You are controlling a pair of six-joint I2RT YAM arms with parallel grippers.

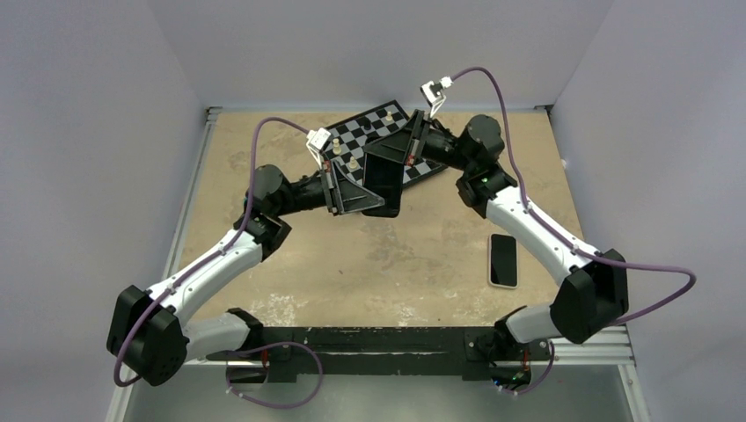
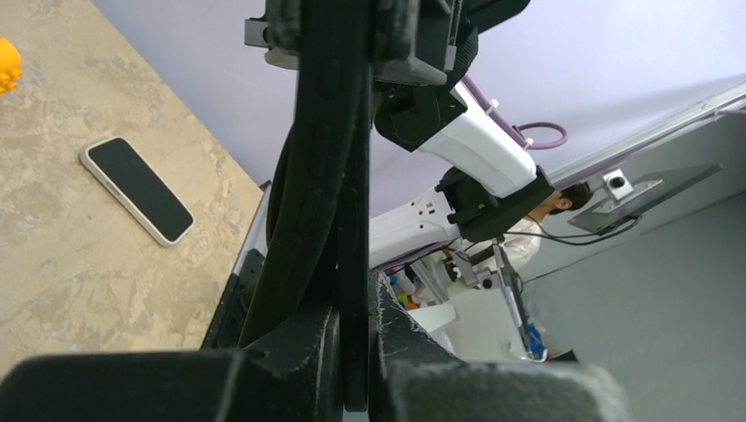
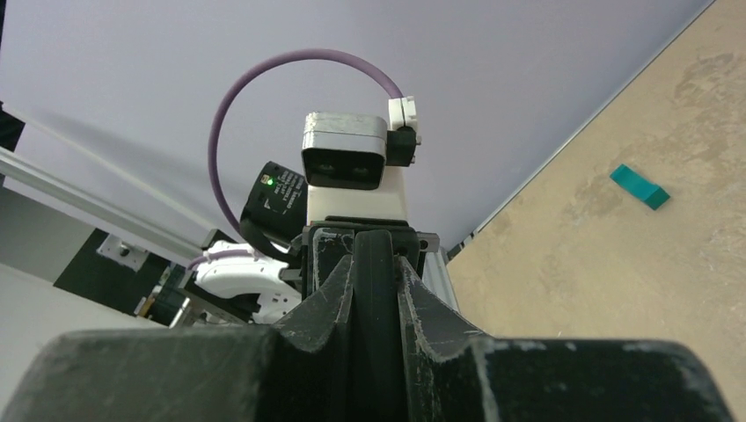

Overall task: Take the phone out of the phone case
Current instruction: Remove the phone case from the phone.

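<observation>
Phone (image 1: pixel 503 260) lies free lower right, lengthwise up-frame, nearer the right arm (image 1: pixel 537 233); left end effector (image 2: pixel 354 347) and right end effector (image 3: pixel 374 294) both clamp the phone case (image 1: pixel 384 178).

We find the phone case (image 1: pixel 384 180) above mid-table (image 1: pixel 396 255), before the chessboard (image 1: pixel 369 127); the phone (image 1: pixel 503 260) lies on the table, right of it, nearer us.

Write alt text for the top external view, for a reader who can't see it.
Two robot arms hold a black case between them over a chessboard's near edge. The left gripper and right gripper are each shut on it. The phone lies screen up on the table to the right, apart from the case.
</observation>
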